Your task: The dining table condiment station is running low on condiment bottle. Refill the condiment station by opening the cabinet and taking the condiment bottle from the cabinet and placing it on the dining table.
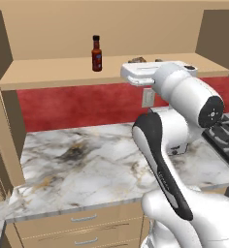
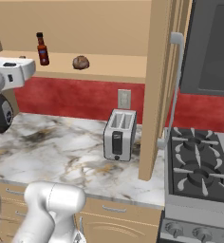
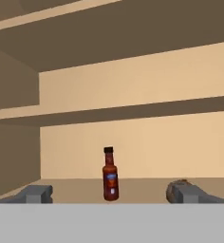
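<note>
One condiment bottle [image 1: 97, 53], dark red with a black cap, stands upright on the bottom shelf of the open cabinet [image 1: 106, 72], well back from the shelf's front edge. From the hand view the gripper [image 3: 109, 194] faces it with both finger tips spread wide apart and nothing between them, the bottle centred in the gap but farther in. A brown rounded item [image 2: 80, 62] lies on the same shelf near the bottle. Below, a silver toaster [image 2: 119, 135] sits on the marble counter [image 1: 87, 164], beside the stove [image 2: 199, 166].
</note>
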Tool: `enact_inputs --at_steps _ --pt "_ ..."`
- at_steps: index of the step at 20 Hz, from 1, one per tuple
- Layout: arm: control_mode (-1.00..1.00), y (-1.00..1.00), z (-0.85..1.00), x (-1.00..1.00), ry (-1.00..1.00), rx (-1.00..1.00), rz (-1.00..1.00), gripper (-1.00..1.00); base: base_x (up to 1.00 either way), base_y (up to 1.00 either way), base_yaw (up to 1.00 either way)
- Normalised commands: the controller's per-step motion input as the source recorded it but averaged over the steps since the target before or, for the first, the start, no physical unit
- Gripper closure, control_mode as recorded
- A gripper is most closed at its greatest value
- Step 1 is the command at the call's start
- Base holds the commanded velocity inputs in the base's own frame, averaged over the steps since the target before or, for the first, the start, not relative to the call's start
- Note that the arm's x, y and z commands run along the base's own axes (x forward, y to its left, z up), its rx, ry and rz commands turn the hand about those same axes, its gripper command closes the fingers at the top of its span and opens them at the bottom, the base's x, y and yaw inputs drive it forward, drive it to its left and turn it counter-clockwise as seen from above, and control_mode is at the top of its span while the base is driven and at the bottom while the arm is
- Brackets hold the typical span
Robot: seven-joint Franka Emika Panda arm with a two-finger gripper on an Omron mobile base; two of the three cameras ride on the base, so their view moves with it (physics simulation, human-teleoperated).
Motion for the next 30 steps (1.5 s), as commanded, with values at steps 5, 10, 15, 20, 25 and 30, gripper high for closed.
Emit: enact_inputs --at_steps 5,10,15,20,25,30 --pt "-1.0 0.0 -0.02 0.4 0.14 -0.01 -0.11 -1.0 0.0 0.0 0.0" --pt "-1.0 0.05 0.0 0.46 0.07 0.0 -0.05 -1.0 0.0 0.0 0.0" --pt "-1.0 0.09 0.0 0.43 0.0 0.0 0.0 -1.0 0.0 0.0 0.0" --pt "-1.0 0.02 -0.04 0.39 0.0 -0.01 0.0 -1.0 0.0 0.0 0.0" --pt "-1.0 0.17 -0.21 0.47 0.0 -0.05 0.0 -1.0 0.0 0.0 0.0" --pt "-1.0 0.24 -0.19 0.5 0.0 -0.05 0.0 -1.0 0.0 0.0 0.0"
